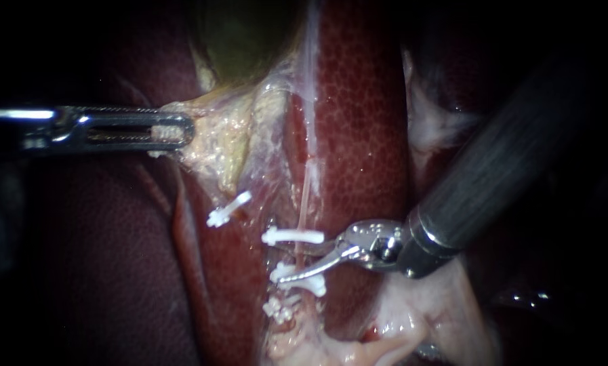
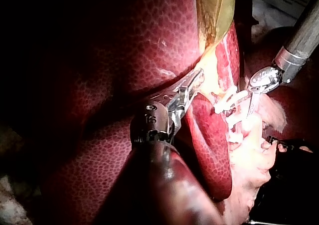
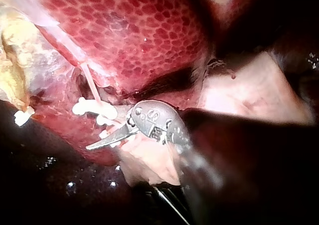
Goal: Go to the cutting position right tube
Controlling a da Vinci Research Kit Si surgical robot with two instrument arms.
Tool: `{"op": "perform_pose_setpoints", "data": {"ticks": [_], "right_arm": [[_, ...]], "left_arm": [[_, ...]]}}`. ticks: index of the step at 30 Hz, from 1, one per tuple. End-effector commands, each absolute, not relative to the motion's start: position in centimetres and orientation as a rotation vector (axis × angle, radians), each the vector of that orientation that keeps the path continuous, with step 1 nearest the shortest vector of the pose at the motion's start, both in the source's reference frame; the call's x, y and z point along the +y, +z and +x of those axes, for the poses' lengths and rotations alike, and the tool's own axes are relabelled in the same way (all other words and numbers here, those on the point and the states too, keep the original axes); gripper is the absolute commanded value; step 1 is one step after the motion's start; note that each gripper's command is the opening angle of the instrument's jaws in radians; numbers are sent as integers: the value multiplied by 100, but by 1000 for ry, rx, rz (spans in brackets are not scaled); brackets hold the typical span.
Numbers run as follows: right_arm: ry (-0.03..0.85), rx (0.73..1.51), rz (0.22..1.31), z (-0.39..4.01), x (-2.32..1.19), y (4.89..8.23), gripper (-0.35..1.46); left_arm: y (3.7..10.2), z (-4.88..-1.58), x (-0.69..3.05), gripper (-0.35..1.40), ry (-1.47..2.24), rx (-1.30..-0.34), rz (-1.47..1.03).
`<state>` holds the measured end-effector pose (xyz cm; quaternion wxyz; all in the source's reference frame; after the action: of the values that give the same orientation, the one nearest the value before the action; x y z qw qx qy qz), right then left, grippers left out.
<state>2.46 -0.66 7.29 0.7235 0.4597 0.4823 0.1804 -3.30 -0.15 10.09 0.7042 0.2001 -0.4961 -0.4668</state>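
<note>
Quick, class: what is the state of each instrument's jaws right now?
Left instrument: jaws shut on pale tissue beside the gallbladder.
Right instrument: jaws open, with the tube between them, between two clips.

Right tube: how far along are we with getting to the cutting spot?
Done: white clips sit on the tube, and the left instrument grips the yellowish tissue. In hand: the right instrument has open jaws at the tube between two clips. Left: confirm the tube lies between them.
</note>
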Motion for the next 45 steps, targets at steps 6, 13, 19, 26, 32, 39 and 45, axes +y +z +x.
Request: {"op": "perform_pose_setpoints", "data": {"ticks": [6, 13, 19, 26, 32, 39, 45], "right_arm": [[392, 1055, 1031, 258, -74, 738, 121], [377, 1061, 1060, 273, -75, 741, 121], [381, 1059, 1067, 277, -77, 742, 121], [379, 1056, 1075, 268, -79, 738, 121], [381, 1072, 1129, 260, -82, 723, 120], [363, 1075, 1177, 262, -86, 716, 116], [363, 1084, 1184, 267, -85, 718, 118]], "left_arm": [[1009, -331, -15, -35, -1038, -1103, 445], [1009, -332, -15, -35, -1037, -1104, 447], [1010, -331, -15, -35, -1036, -1101, 447], [1009, -330, -15, -35, -1035, -1101, 448], [1010, -329, -15, -35, -1035, -1101, 449], [1010, -329, -14, -35, -1034, -1101, 449], [1011, -329, -14, -35, -1035, -1101, 449]]}}
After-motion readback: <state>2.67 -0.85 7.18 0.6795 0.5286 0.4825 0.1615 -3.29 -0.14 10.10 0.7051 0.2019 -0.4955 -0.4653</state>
